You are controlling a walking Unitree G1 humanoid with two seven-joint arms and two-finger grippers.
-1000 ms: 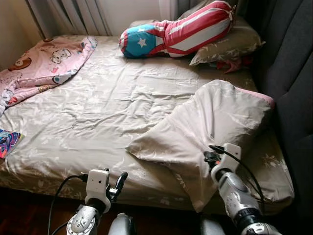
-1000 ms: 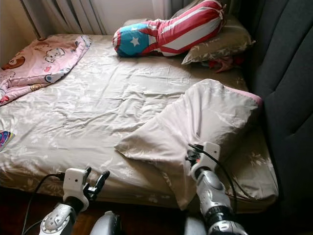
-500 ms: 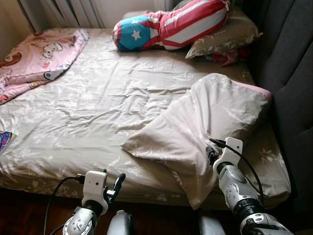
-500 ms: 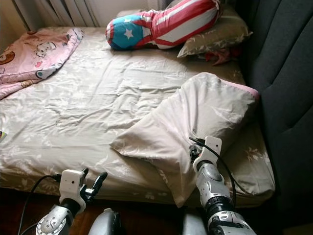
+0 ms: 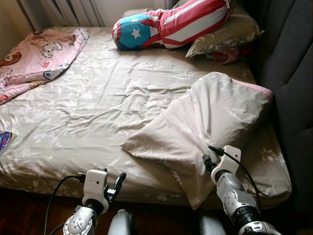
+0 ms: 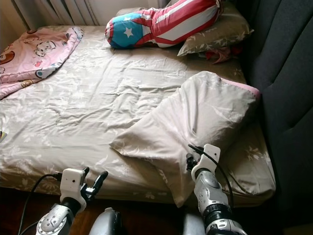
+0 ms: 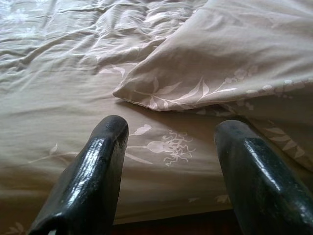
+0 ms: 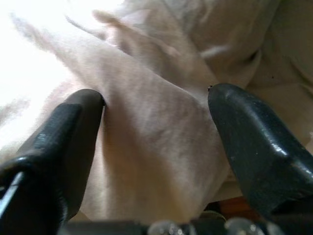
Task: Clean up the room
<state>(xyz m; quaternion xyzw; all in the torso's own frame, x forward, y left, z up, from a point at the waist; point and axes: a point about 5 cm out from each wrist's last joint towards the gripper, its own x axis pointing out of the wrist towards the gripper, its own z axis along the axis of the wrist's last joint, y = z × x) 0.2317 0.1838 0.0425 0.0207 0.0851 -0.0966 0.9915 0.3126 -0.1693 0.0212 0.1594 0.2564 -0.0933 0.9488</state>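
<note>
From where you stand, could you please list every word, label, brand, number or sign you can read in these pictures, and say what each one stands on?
There is no readable text.
Red, white and blue bolster pillow: a white star and stripes, no lettering.
Pink cartoon-print blanket: animal pictures; any writing is too small to read.
Colourful printed item at the bed's left edge: too cut off and blurred to read.
Beige leaf-print pillow and beige leaf-print bedsheet: pattern, no words.
</note>
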